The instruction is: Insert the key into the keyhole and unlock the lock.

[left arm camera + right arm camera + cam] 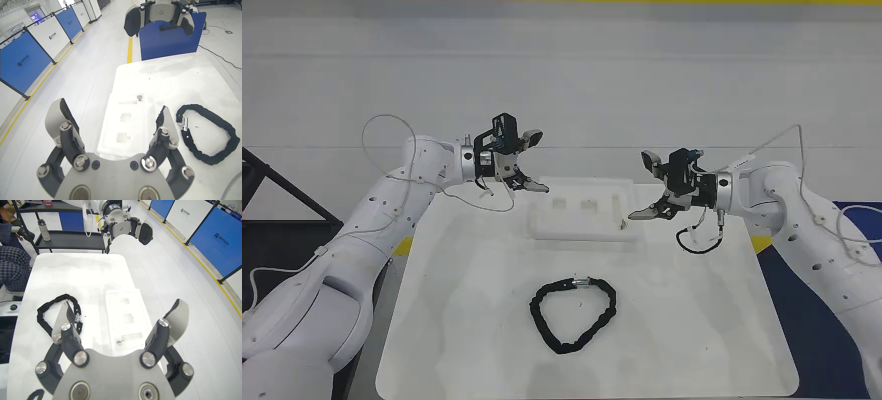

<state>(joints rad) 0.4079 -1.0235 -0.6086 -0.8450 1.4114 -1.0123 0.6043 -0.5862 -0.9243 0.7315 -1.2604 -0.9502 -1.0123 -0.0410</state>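
The chain lock (196,151) wears a black fabric sleeve, and its lock cylinder (184,124) is shiny silver. The key (139,97) is dull grey metal. The foam tray (113,121) and the table (170,75) are both white. The left gripper (113,108) and right gripper (121,306) are silver-grey with black links. Their pads (69,115) are black with a fine ribbed pattern. Partition panels (19,62) alternate blue and dotted white, and the floor line (129,49) is yellow.

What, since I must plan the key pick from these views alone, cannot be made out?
- Keyhole: too small to find on the metal barrel of the chain lock, left wrist view.
- Key: teeth too small to read, right wrist view.
- Loop of the chain lock: part is hidden behind a finger of the right gripper, right wrist view.
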